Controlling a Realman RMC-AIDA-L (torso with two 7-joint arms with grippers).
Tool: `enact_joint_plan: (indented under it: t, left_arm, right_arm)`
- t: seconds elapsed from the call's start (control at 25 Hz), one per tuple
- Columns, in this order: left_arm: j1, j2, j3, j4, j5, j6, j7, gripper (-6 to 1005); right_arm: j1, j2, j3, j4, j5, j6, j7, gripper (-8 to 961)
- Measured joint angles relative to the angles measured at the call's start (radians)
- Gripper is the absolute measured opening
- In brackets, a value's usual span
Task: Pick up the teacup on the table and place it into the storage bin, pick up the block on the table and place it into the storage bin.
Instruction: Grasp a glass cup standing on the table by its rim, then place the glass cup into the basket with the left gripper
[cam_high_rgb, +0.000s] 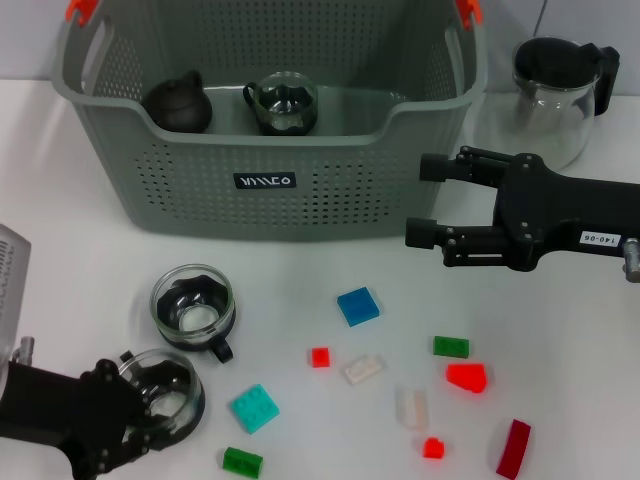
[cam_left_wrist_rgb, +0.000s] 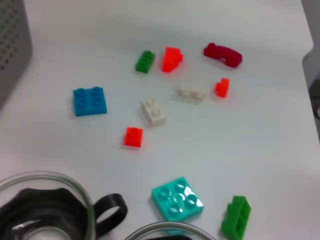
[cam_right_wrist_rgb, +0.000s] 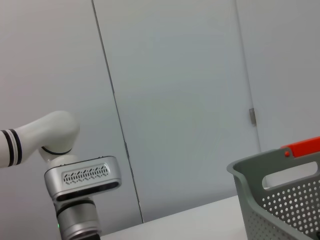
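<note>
- Your left gripper (cam_high_rgb: 150, 405) sits low at the table's near left edge, its fingers closed around a glass teacup (cam_high_rgb: 165, 392).
- A second teacup (cam_high_rgb: 193, 308) stands just behind it.
- The blocks lie scattered in the middle; the blue block (cam_high_rgb: 358, 306) is nearest the storage bin (cam_high_rgb: 270, 150).
- Your right gripper (cam_high_rgb: 428, 200) hovers spread open, empty, beside the bin's right wall.

A robotics lab or test room, by the look of it: a plain white table (cam_high_rgb: 300, 270) laid out with scattered toy building blocks (cam_high_rgb: 358, 306), glass teacups (cam_high_rgb: 193, 306) and a grey-green perforated storage bin (cam_high_rgb: 270, 130) at 12 o'clock. The right wrist view shows bare pale wall panels (cam_right_wrist_rgb: 175, 100) and a white-and-silver robot arm (cam_right_wrist_rgb: 60, 150), with no household furnishings anywhere
</note>
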Motion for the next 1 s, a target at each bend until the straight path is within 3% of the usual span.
enact_joint_plan:
  t: [0.72,0.96,1.0]
  left_arm:
    - [-0.031,0.003,-0.081,-0.009,-0.021,0.026,-0.037,59]
    - [-0.08,0.004,-0.19,-0.029,-0.061,0.158,-0.081,57]
    - [-0.113,0.008,-0.255,-0.065,-0.094,0.218,-0.097,56]
  right_arm:
    - [-0.005,-0.003,0.007,0.001,-0.002,0.001,-0.002,917]
    - [-0.012,-0.012,0.019,0.017,-0.004,-0.001,-0.003,916]
    - [-0.012,-0.015,0.021,0.025,-0.005,-0.002,-0.003,916]
